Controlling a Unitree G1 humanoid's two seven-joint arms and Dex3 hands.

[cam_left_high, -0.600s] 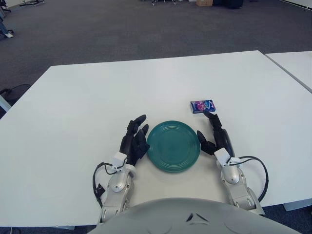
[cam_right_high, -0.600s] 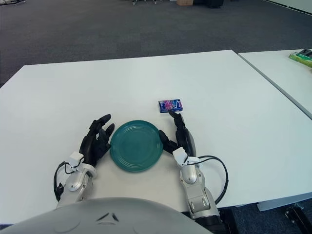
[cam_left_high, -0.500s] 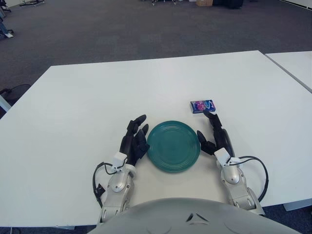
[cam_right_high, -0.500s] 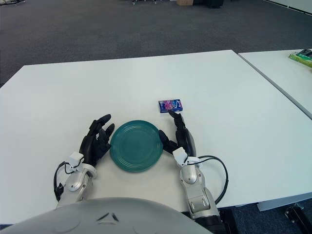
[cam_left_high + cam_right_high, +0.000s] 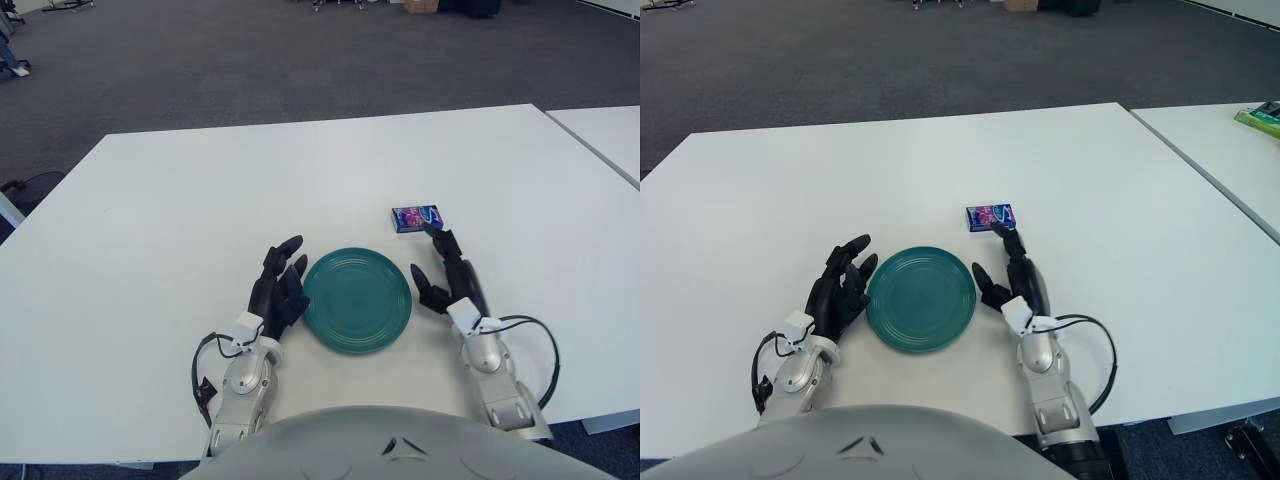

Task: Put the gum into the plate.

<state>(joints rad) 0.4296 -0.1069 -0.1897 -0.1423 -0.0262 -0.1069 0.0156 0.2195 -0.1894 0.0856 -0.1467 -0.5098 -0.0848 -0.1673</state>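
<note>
While unreadable, gum (image 5: 417, 217) print purple-blue.

left hand (image 5: 275, 290) black fingers | right hand (image 5: 452, 280) same | silver forearms, black cables

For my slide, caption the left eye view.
Right hand open, fingertips at the gum pack; left hand rests beside the empty teal plate.

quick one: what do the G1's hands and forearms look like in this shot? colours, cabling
Both the left hand and right hand have black, segmented fingers and palms. Each has a small white block at the wrist, then a silver-grey metallic forearm. A black cable loops out beside each forearm. No markings are readable.
</note>
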